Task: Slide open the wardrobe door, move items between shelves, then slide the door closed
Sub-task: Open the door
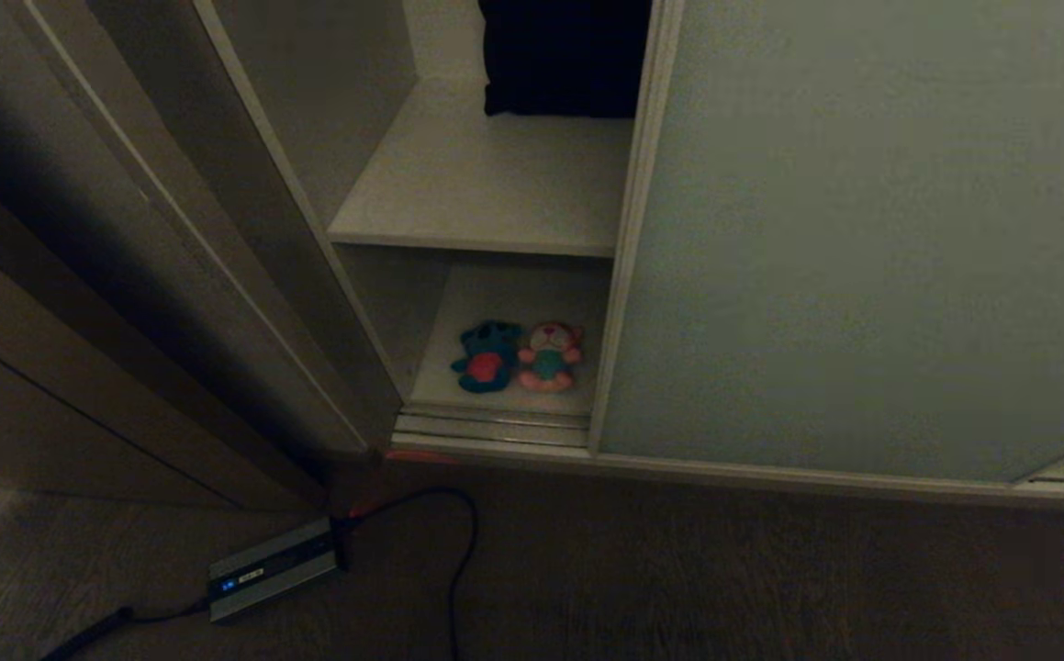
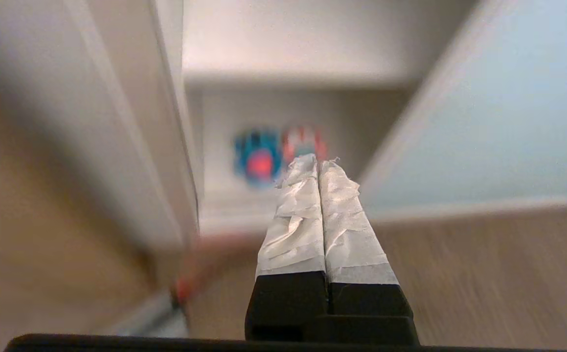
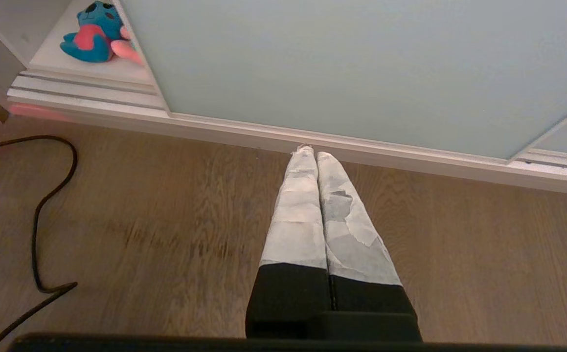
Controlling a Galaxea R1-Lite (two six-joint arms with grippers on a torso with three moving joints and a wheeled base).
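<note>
The pale grey-green sliding door (image 1: 862,239) stands open, and both plush toys, dark teal-blue (image 1: 487,356) and pink (image 1: 550,355), lie touching on the off-white bottom shelf (image 1: 513,294). With fingers pressed together and empty, the left gripper (image 2: 318,159) risks shoving them deeper unless it spreads first.

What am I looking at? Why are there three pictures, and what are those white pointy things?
It is a robot with two arms, standing at a wardrobe. One picture comes from a camera on its head. It shows the sliding wardrobe door pushed open. On the bottom shelf lie two plush toys side by side: a dark teal-blue plush toy with a red belly and a pink plush toy. Higher up, a dark folded cloth sits on another shelf.

The other two pictures come from cameras on the wrists. The white pointy things are taped fingers. The left gripper points at the toys, shut and holding nothing. The right gripper is shut too, above the wooden floor with its black cable.
</note>
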